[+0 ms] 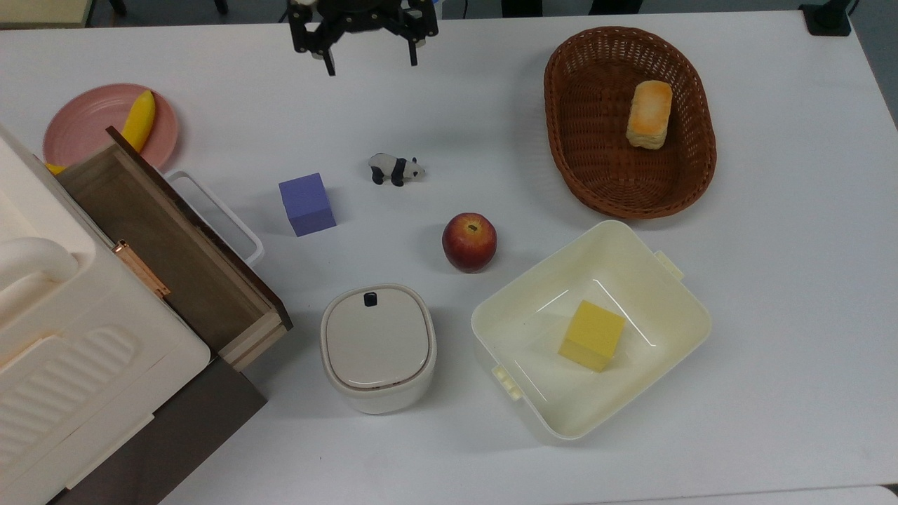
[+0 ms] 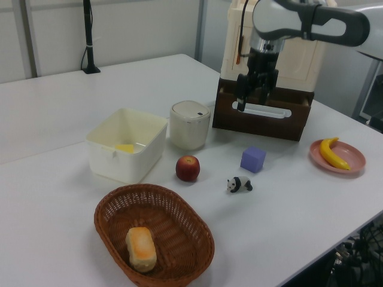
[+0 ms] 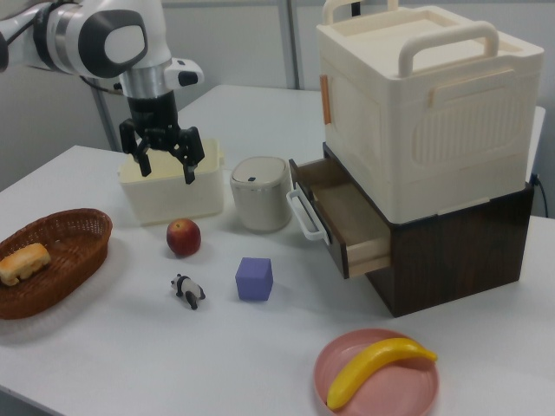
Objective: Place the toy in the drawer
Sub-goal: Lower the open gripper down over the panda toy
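Panda toy (image 1: 396, 169): the task's thing, yet the smallest on the table; it stands on its four legs on bare table, between the purple cube and the apple, untouched. It comes last again below.
Table (image 1: 772, 280): white, carrying everything else.
Cabinet (image 3: 434, 104): cream upper boxes on a dark brown base, at the top view's left.
Drawer (image 1: 161, 245): already pulled out, brown-grey inside with nothing seen in it, white loop handle toward the purple cube.
Robot arm (image 2: 311, 21): reaches in above the table, wrist pointing down.
Wicker basket (image 1: 561, 140): brown, holds a piece of bread (image 1: 649, 113), at the top view's upper right.
Cream tub (image 1: 673, 344): open, a yellow cube (image 1: 591, 335) inside.
Lidded pot (image 1: 378, 346): cream, shut, just beside the tub.
Pink plate (image 1: 84, 126): holds a banana (image 1: 139, 120), behind the drawer corner in the top view.
Gripper (image 1: 370, 64): fingers spread apart, holding nothing, raised above the table and well apart from the panda.
Purple cube (image 1: 306, 203): near the drawer handle.
Apple (image 1: 469, 241): red, near the tub.
Panda toy, placement: well apart from the drawer.
Progress: drawer is open, so that part seems done; approach, grasp, carry and release into the drawer are all left.
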